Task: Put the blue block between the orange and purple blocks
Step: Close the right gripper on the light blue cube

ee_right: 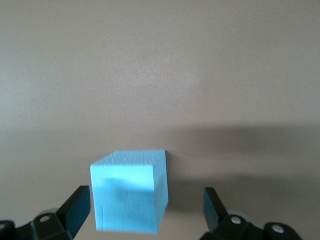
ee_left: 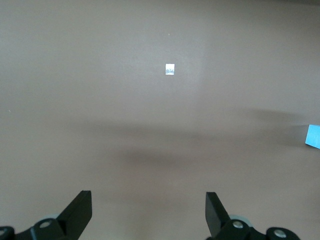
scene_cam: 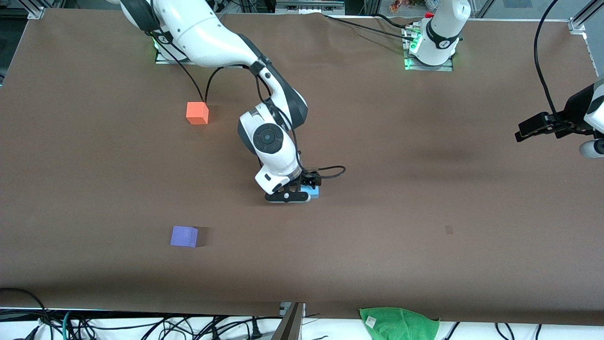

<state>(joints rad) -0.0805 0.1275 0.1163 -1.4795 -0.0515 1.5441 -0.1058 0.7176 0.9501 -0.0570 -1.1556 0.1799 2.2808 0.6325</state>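
Two open grippers, right gripper point(scene_cam: 302, 193) at frame centre, jaws wide above the small sky-blue matte cube point(scene_cam: 312, 191) on the brown table point(scene_cam: 424, 189), gripping nothing, bright orange cube point(scene_cam: 197, 113) upper centre-left, violet-purple cube point(scene_cam: 184, 236) lower centre-left, left gripper point(scene_cam: 521, 134) waiting spread and empty at the frame's edge.

Table: brown matte cover point(scene_cam: 424, 198), filling most of the frame
Lower edge: white surface with black cables point(scene_cam: 141, 326)
Lower right: green cloth point(scene_cam: 398, 323)
Upper corners: aluminium frame posts point(scene_cam: 583, 19)
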